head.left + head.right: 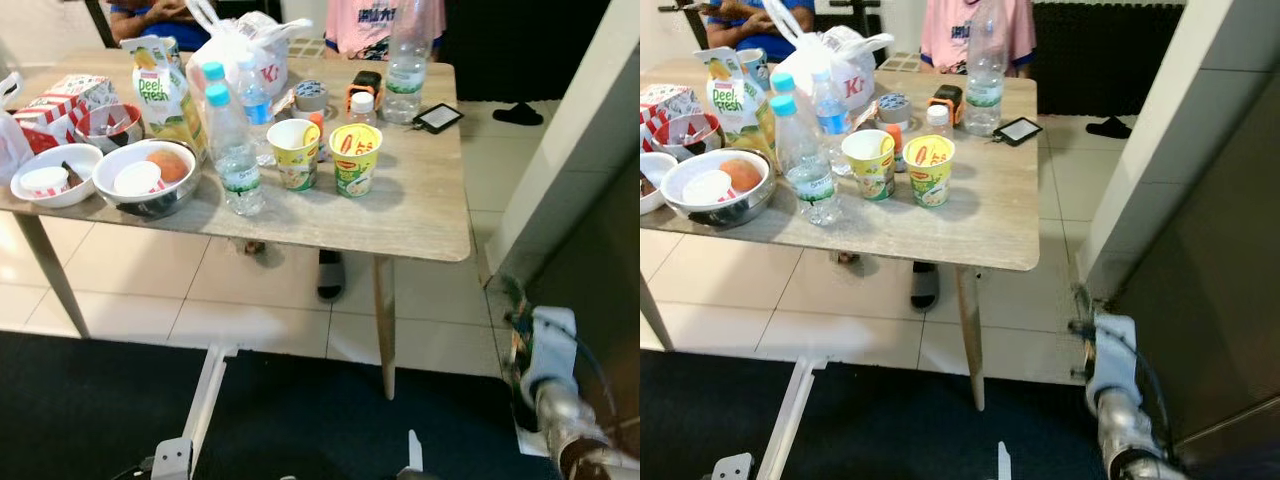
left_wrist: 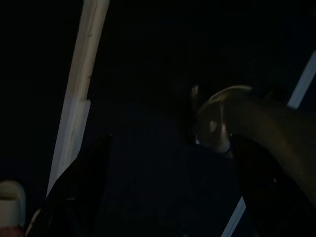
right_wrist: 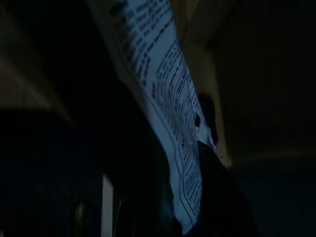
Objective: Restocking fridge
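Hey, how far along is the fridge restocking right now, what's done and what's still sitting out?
Nothing looks finished. The right pincer seems to hold a printed package, close in its wrist view; what it is I can't tell. Left on the wooden table: juice carton, two blue-capped water bottles, two noodle cups, a bowl of fruit. The left arm hangs idle.

Pale wood-grain table [image 1: 420, 215]; 2 yellow noodle cups [image 1: 355, 158] with red logos; blue-capped clear bottles [image 1: 232, 150]; green-and-yellow juice carton [image 1: 162, 92]; cream floor tiles [image 1: 260, 290]; black-printed white label [image 3: 168, 98].
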{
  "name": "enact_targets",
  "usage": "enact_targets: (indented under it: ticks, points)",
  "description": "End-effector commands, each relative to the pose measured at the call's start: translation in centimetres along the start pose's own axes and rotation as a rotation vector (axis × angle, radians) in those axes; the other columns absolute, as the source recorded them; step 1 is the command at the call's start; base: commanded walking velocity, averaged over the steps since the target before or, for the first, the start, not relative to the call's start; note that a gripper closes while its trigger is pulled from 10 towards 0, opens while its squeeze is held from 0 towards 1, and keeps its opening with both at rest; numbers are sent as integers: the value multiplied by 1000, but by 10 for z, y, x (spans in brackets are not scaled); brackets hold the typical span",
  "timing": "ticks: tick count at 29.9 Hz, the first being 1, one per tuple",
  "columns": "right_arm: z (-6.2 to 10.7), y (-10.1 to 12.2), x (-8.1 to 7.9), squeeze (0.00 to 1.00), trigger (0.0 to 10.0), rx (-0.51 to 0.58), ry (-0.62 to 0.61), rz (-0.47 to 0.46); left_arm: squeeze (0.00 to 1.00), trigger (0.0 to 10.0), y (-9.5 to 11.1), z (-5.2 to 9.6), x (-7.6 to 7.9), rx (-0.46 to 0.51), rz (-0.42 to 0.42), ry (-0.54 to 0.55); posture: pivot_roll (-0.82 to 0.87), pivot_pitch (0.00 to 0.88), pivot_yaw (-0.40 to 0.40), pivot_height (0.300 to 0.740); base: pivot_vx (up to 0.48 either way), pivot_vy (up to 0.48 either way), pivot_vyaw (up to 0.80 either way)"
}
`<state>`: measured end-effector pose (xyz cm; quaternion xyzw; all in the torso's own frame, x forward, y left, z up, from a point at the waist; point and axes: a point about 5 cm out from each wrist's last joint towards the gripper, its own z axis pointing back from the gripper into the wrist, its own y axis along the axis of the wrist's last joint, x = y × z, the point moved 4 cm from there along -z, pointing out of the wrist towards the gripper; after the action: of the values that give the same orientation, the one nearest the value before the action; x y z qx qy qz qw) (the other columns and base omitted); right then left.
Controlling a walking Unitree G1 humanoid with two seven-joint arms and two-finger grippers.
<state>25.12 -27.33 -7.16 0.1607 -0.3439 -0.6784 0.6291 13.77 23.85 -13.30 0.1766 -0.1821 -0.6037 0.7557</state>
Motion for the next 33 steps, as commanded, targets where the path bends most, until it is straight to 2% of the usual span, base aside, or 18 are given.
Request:
enact_targets:
  ticks: [1, 3, 7, 10, 12, 18, 20, 24, 33]
  points:
    - [3, -23, -7, 0, 10000, -68, 20, 13, 0, 10000, -8, 0, 5, -32, 1, -4, 16, 0, 18, 740, 0, 0, 0]
    - [7, -42, -10, 0, 10000, -119, 26, 4, 0, 10000, -5, -1, 6, -27, 0, -3, 9, 0, 24, 740, 0, 0, 0]
    - [9, -50, -12, 0, 10000, -142, 34, 14, 0, 10000, -3, -2, 6, -25, -1, -2, 7, 0, 29, 740, 0, 0, 0]
    - [18, -81, -28, 0, 10000, -232, 105, 99, 0, 10000, 3, -3, 4, -18, 2, 8, -9, 0, 38, 740, 0, 0, 0]
    - [22, -91, -39, 0, 10000, -264, 153, 132, 0, 10000, 9, -4, 4, -9, 11, 18, -12, 0, 33, 740, 0, 0, 0]
    - [23, -93, -47, 0, 10000, -276, 192, 150, 0, 10000, 16, -5, 6, 10, 32, 23, -10, 0, 28, 740, 0, 0, 0]
    - [23, -88, -58, 0, 10000, -268, 241, 208, 0, 10000, 19, -7, 13, 14, 32, 11, -8, 0, 27, 740, 0, 0, 0]
    - [22, -82, -66, 0, 10000, -256, 272, 243, 0, 10000, 17, -8, 17, 8, 24, 4, -8, 0, 25, 740, 0, 0, 0]
    - [23, -84, -67, 0, 10000, -263, 299, 300, 0, 10000, 5, -7, 23, -28, -19, -2, -6, 0, 6, 740, 0, 0, 0]
